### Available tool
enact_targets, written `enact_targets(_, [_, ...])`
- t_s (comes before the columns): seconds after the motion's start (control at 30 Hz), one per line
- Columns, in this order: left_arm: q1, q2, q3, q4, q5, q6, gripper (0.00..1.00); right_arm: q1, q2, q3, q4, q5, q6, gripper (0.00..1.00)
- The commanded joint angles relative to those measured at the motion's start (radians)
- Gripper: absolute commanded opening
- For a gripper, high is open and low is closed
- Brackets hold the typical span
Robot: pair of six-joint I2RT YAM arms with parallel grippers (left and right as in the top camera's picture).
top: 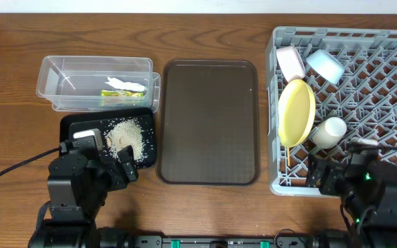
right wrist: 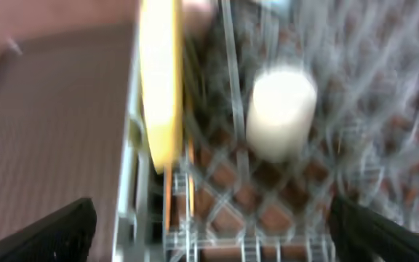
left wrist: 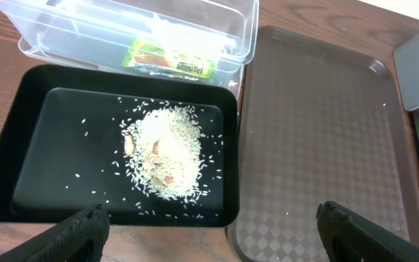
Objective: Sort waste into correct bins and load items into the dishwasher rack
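Note:
The grey dishwasher rack [top: 378, 83] at the right holds a yellow plate [top: 296, 112] on edge, a pinkish-white bowl [top: 290, 62], a light blue bowl [top: 324, 65] and a pale cup [top: 329, 131]. A thin wooden chopstick [right wrist: 191, 171] lies under the plate [right wrist: 158, 80], beside the cup [right wrist: 281, 109]. The clear tub [top: 67, 83] contains a yellow-green wrapper [top: 119, 98] and white paper [top: 126, 84]. A heap of rice [left wrist: 166, 149] sits in the black tray [left wrist: 49, 145]. My left gripper [left wrist: 213, 236] hangs open and empty over that tray's near edge. Open and empty, my right gripper [right wrist: 213, 240] hovers at the rack's near left corner.
A large dark brown serving tray [top: 209, 124] lies between the bins and the rack, with nothing on it. The rack's left wall [right wrist: 129, 211] stands close under my right gripper. Bare wooden table [top: 12, 138] lies to the left of the bins.

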Motion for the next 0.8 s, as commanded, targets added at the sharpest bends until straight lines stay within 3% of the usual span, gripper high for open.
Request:
enact_targets(0.0, [-0.001, 0.002, -0.008, -0.003, -0.002, 0.002, 0.94, 0.014, -0.09, -0.072, 0.115, 0.011, -0.082, 0.99])
enact_targets(0.23, [-0.001, 0.002, -0.008, -0.003, -0.002, 0.002, 0.94, 0.027, -0.33, -0.318, 0.46, 0.001, -0.081, 0.99])
enact_targets(0.47, [-0.001, 0.002, -0.008, -0.003, -0.002, 0.002, 0.94, 0.039, -0.457, -0.525, 0.801, 0.004, -0.085, 0.99])
enact_targets(0.67, [-0.001, 0.002, -0.008, -0.003, -0.002, 0.002, 0.94, 0.039, -0.476, -0.647, 0.964, 0.003, -0.157, 0.99])
enact_targets(0.77, [-0.001, 0.002, -0.008, -0.003, -0.002, 0.002, 0.94, 0.039, -0.476, -0.694, 0.948, -0.003, -0.17, 0.99])
